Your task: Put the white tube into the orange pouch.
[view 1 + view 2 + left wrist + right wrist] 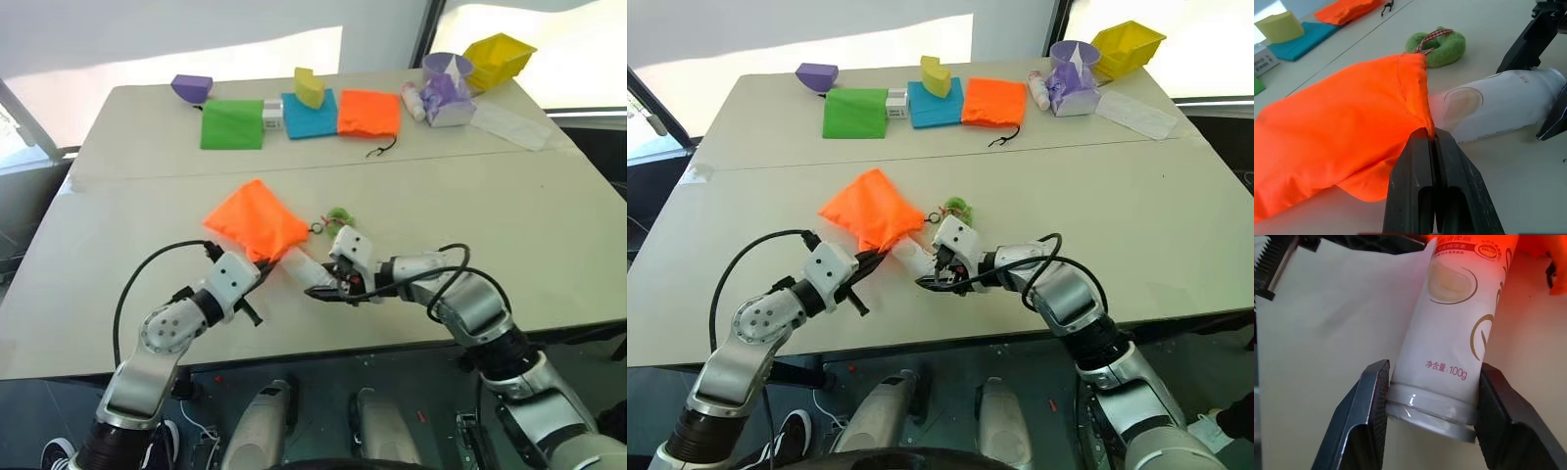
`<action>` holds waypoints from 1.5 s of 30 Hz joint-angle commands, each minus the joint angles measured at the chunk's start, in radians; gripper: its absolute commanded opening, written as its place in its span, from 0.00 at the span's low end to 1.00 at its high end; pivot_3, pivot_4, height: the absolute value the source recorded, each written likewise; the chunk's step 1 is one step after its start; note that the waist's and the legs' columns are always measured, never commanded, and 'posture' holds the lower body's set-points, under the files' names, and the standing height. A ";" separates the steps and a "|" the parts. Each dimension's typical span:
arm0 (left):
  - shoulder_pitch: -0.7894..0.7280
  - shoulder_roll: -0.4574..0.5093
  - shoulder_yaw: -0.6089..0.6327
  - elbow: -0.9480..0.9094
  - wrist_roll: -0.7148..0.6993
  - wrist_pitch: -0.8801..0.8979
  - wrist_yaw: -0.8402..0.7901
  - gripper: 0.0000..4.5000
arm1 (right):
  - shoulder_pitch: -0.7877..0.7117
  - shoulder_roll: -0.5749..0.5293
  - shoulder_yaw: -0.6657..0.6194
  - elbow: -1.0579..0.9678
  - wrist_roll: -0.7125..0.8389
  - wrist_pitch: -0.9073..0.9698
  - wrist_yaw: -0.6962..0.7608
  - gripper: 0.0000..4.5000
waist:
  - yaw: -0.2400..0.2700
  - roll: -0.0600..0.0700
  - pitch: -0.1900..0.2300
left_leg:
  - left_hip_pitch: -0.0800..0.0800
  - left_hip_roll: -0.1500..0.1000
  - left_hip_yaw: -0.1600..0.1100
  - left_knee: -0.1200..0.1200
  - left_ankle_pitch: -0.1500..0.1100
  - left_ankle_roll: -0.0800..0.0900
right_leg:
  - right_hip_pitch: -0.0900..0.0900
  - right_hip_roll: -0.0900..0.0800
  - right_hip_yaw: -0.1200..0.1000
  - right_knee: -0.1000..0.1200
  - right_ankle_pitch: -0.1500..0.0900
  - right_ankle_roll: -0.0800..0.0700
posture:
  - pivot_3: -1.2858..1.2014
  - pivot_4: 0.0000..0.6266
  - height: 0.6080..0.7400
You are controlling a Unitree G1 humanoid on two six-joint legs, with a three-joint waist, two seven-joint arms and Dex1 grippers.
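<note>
Fingers of left gripper pinch one orange pouch; right gripper clamps one white tube.

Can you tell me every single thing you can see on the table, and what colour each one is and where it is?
white tube: 1, white, near edge, front end at the pouch mouth
orange pouch: 1, orange, near middle, one end held up
green fuzzy ring: 1, green, beside the pouch
flat orange square pouch: 1, orange, far row
blue square: 1, blue, far row, under the yellow piece
yellow piece: 1, yellow, on the blue square
green square: 1, green, far row
purple bowl: 1, purple, far left
purple cup: 1, purple, far right
yellow box: 1, yellow, far right corner
left gripper: 1, black, pinching the pouch's edge
right gripper: 1, black, clamped on the tube's cap end
</note>
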 commanded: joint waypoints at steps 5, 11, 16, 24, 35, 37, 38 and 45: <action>0.024 0.017 0.006 -0.072 -0.004 0.000 -0.006 0.00 | -0.100 0.164 -0.059 0.119 -0.002 -0.016 -0.048 0.40 | -0.007 0.000 0.000 | 0.002 0.001 -0.004 0.000 0.000 0.000 | -0.001 0.005 0.003 0.003 0.001 -0.002 | 0.52 0.24 1.00; 0.058 0.033 0.052 -0.088 -0.027 -0.025 -0.013 0.00 | -0.115 0.119 -0.057 0.158 -0.057 -0.079 -0.011 0.40 | 0.000 0.000 0.000 | 0.002 0.000 -0.007 0.000 0.001 -0.002 | -0.002 0.006 0.003 0.003 0.002 -0.003 | 0.52 0.24 1.00; 0.062 0.054 0.097 -0.080 -0.041 -0.059 -0.028 0.00 | -0.128 0.066 -0.113 0.138 -0.051 -0.079 0.003 0.40 | 0.000 0.000 0.000 | 0.002 0.000 -0.006 -0.001 0.001 -0.003 | -0.002 0.006 0.003 0.003 0.003 -0.005 | 0.52 0.24 1.00; 0.055 0.054 0.083 -0.065 -0.048 -0.080 -0.029 0.00 | -0.082 -0.003 -0.133 0.045 -0.012 -0.014 0.056 0.40 | 0.004 0.000 0.000 | 0.001 0.000 -0.006 -0.001 0.001 -0.003 | -0.003 0.007 0.004 0.003 0.003 -0.005 | 0.52 0.24 1.00; 0.053 0.061 0.088 -0.050 -0.044 -0.099 -0.047 0.00 | -0.036 -0.043 -0.064 -0.045 0.001 0.010 0.119 0.40 | -0.003 0.000 0.000 | 0.001 0.001 -0.006 -0.001 0.001 -0.003 | -0.003 0.006 0.004 0.001 0.003 -0.005 | 0.52 0.24 1.00; 0.058 0.067 0.090 -0.053 -0.042 -0.107 -0.053 0.00 | -0.039 -0.026 -0.040 -0.045 -0.014 0.001 0.111 0.40 | -0.003 0.000 0.000 | 0.001 0.001 -0.006 -0.001 0.001 -0.003 | -0.003 0.006 0.004 0.001 0.003 -0.005 | 0.52 0.24 1.00; 0.063 0.074 0.089 -0.054 -0.039 -0.115 -0.059 0.00 | -0.041 -0.022 -0.016 -0.040 -0.035 -0.014 0.109 0.40 | -0.003 0.000 0.000 | 0.001 0.001 -0.006 -0.001 0.001 -0.003 | -0.003 0.006 0.004 0.001 0.003 -0.005 | 0.52 0.24 1.00; 0.096 0.128 0.093 -0.035 0.006 -0.162 -0.064 0.00 | -0.072 -0.001 0.023 0.017 -0.079 -0.060 0.126 0.40 | -0.002 0.000 0.000 | 0.000 0.001 -0.006 -0.001 0.001 -0.003 | -0.004 0.006 0.004 0.001 0.003 -0.005 | 0.52 0.24 1.00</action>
